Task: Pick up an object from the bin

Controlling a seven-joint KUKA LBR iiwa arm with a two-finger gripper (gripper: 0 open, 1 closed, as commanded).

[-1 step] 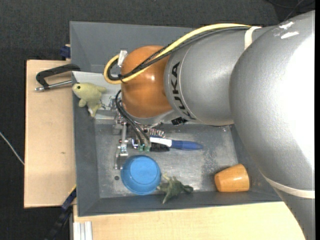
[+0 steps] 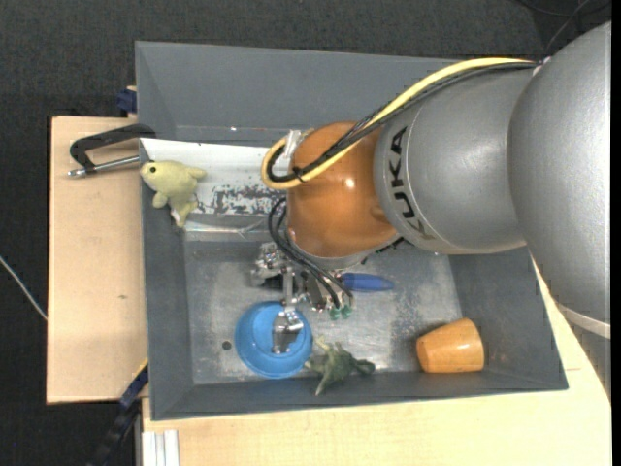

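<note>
You are looking down into the grey metal bin (image 2: 417, 304), where the arm (image 2: 485, 163), with its orange wrist cover (image 2: 335, 202), is reaching in from the right. The gripper (image 2: 287, 334) is hanging over the round blue bowl (image 2: 254, 346), which is lying near the bin's front edge, left of centre. You cannot tell whether the gripper is apart or together. A green toy dinosaur (image 2: 338, 365) is lying just beside the bowl, against the front wall. An orange cup-shaped piece (image 2: 451, 346) is resting toward the front right corner, a blue pen-like item (image 2: 374, 282) is showing beneath the wrist, and a yellow plush toy (image 2: 173, 184) is sitting at the back left corner.
</note>
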